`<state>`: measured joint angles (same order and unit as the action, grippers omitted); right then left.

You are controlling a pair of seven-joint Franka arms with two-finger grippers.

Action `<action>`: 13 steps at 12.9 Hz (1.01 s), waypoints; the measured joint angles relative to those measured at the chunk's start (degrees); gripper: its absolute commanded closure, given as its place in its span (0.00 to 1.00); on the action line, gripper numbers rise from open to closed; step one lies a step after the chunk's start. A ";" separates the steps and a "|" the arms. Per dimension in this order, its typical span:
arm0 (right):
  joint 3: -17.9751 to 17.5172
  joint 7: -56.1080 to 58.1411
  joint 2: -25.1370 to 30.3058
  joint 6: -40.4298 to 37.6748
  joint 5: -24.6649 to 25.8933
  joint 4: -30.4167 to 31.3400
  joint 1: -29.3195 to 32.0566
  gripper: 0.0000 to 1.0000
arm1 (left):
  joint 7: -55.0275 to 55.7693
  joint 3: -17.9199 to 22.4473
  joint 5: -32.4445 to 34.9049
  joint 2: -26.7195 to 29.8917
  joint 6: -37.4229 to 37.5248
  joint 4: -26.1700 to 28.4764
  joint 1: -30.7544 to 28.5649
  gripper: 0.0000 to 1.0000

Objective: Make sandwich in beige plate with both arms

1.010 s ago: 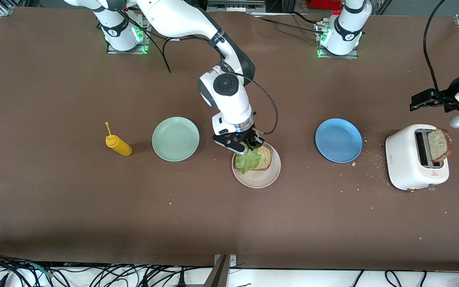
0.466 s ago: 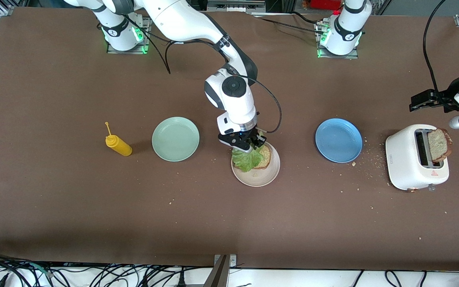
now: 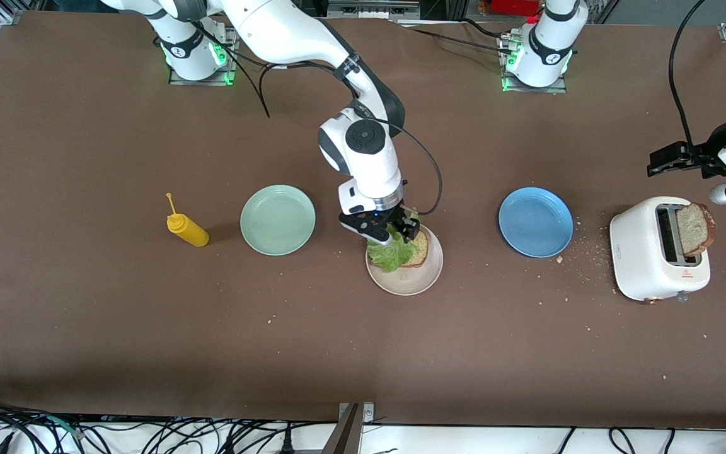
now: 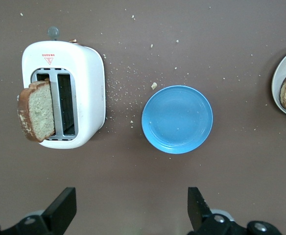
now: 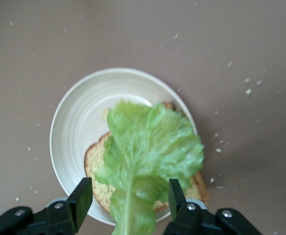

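The beige plate (image 3: 410, 287) sits mid-table. It holds a toast slice (image 3: 423, 247) with a green lettuce leaf (image 3: 391, 253) lying over it. My right gripper (image 3: 391, 232) hovers just above the plate's edge, fingers open on either side of the leaf stem. The right wrist view shows the plate (image 5: 69, 127), toast (image 5: 96, 164), lettuce (image 5: 148, 147) and the open gripper (image 5: 129, 188). A second toast slice (image 3: 694, 228) stands in the white toaster (image 3: 640, 252). My left gripper (image 3: 656, 165) waits, open and empty, above the table beside the toaster; its wrist view shows it (image 4: 131, 196) with that slice (image 4: 37, 110).
A blue plate (image 3: 535, 222) lies between the beige plate and the toaster. A mint-green plate (image 3: 278, 219) and a yellow squeeze bottle (image 3: 188, 230) lie toward the right arm's end. Crumbs are scattered round the toaster.
My right gripper has shifted a little over the toast toward the left arm's end, and its fingers have spread. The lettuce now rests on the toast. The left arm has not moved.
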<state>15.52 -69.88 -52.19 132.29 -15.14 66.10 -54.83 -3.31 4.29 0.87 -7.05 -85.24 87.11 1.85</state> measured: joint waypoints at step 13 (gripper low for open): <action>11.78 60.80 19.11 -38.35 0.35 -0.59 20.77 0.01 | 0.64 -0.05 -3.19 -3.38 -4.68 -0.28 -0.03 0.00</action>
<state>27.30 -9.08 -33.08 93.94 -14.79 65.51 -34.07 -2.68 4.24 -2.32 -10.44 -89.93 86.83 1.82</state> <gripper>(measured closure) 0.004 0.000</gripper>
